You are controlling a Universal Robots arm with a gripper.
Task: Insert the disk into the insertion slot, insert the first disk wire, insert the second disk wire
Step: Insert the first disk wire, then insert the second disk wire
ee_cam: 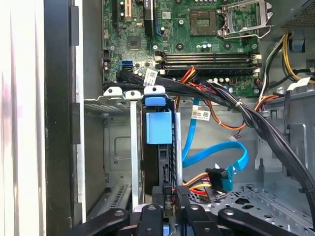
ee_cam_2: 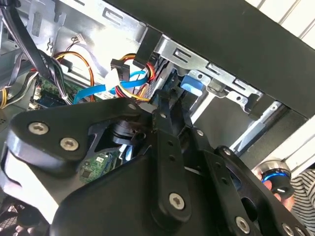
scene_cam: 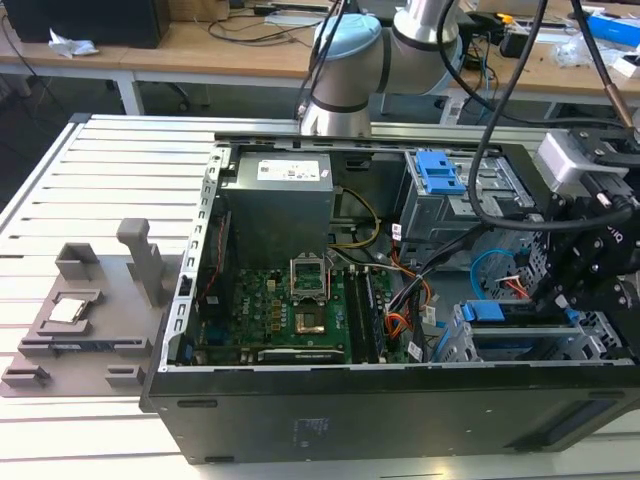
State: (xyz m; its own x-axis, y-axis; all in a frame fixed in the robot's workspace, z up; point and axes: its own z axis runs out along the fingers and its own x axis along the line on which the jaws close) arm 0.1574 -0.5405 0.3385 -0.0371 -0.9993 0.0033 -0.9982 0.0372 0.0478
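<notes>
In the first wrist view the gripper (ee_cam: 170,195) is closest. Its jaws are drawn nearly together and appear to pinch a black plug (ee_cam: 178,190), from which red, yellow and orange wires run. The plug sits right at the near end of the disk (ee_cam: 158,128). The disk stands edge-on in its blue frame, already pushed into the slot (ee_cam: 134,152) of the grey metal cage.

Just beside the disk a blue ribbon cable (ee_cam: 216,153) curls loose. Its black end lies on the perforated cage floor, apart from the disk. Beyond that is the green circuit board (ee_cam: 197,29).

The second wrist view comes from the other side. It looks past the black gripper links to the blue tab of the disk frame and the same bundle of coloured wires. Outside the case wall it catches a striped sleeve (ee_cam_2: 302,196).

The exterior view gives the wider scene. The open computer case (scene_cam: 350,410) lies on a slatted table (scene_cam: 100,180), with the gripper low over the cage at that view's right. A grey holder (scene_cam: 70,320) sits at its left. Farther back are a taller bay with a blue latch (scene_cam: 440,172) and the arm (scene_cam: 345,70).
</notes>
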